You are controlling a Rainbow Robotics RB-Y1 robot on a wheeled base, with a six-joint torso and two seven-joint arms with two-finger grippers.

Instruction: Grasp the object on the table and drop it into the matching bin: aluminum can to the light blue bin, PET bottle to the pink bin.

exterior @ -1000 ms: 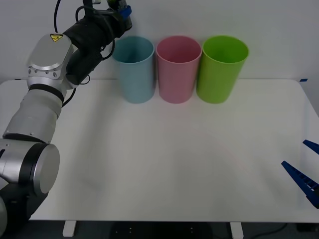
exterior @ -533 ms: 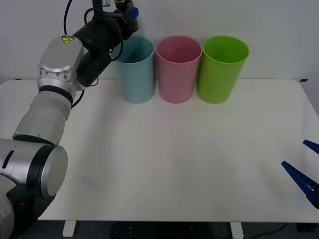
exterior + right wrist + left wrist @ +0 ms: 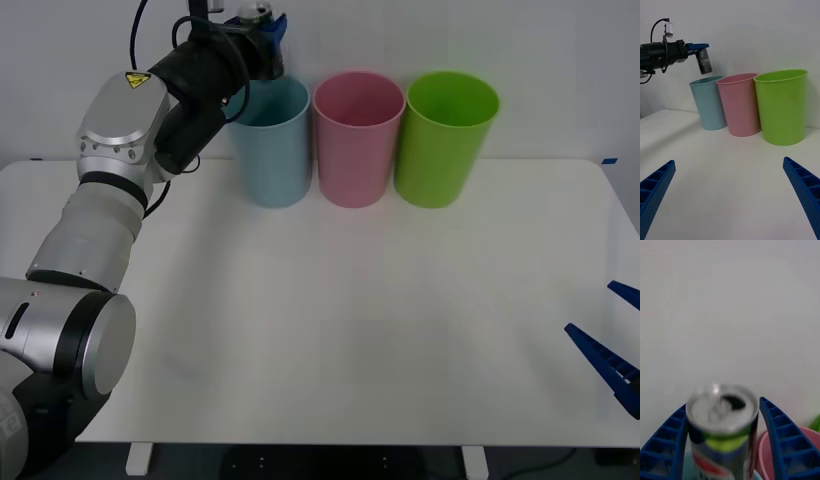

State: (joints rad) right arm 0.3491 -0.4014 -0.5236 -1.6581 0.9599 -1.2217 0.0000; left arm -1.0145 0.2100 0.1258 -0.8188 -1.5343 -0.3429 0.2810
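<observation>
The small silver aluminum can [image 3: 255, 13] is high over the mouth of the light blue bin [image 3: 272, 150], between the blue fingers of my left gripper [image 3: 262, 25]. In the left wrist view the can [image 3: 722, 427] is blurred while the fingers [image 3: 666, 442] stay sharp and spread beside it. From the right wrist view the can [image 3: 704, 62] hangs tilted just under the left gripper [image 3: 702, 45], above the light blue bin [image 3: 709, 105]. The pink bin [image 3: 358, 140] stands right beside the blue one. My right gripper [image 3: 590, 308] rests open at the table's right edge.
A lime green bin [image 3: 445, 135] stands to the right of the pink bin, all three in a row at the back of the white table [image 3: 350, 330]. A white wall is close behind them.
My left arm has swung right and carried the can from beside the light blue bin to over its mouth. The can now sits lower and tilted under the fingers. The right arm is still.
</observation>
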